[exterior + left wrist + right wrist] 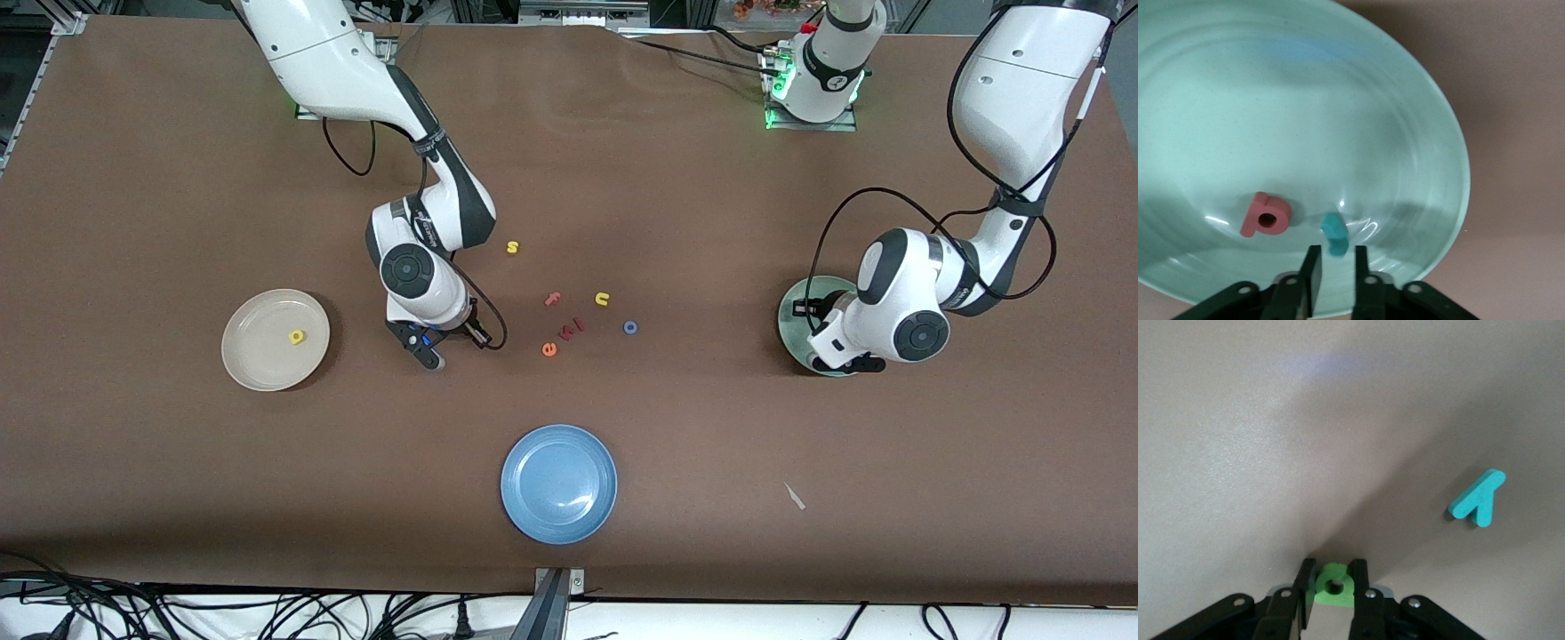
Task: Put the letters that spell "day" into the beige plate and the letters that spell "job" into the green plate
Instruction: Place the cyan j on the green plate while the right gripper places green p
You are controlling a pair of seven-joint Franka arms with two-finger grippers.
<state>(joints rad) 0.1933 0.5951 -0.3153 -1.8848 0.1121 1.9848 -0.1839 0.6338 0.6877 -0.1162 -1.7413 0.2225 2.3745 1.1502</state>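
Right hand gripping green "a", no legible writing

Fig.: brown worktop w/ items lying directly on it. Beige plate toward right arm's end; green plate toward left arm's end; blue plate nearest front camera, approx. mid-worktop. Loose letters clustered centrally: yellow "s" farthest from camera; pink "f" beside yellow "u"; blue "o"; orange "e" nearest camera. Teal "y" lay flat on bare worktop in right wrist view.
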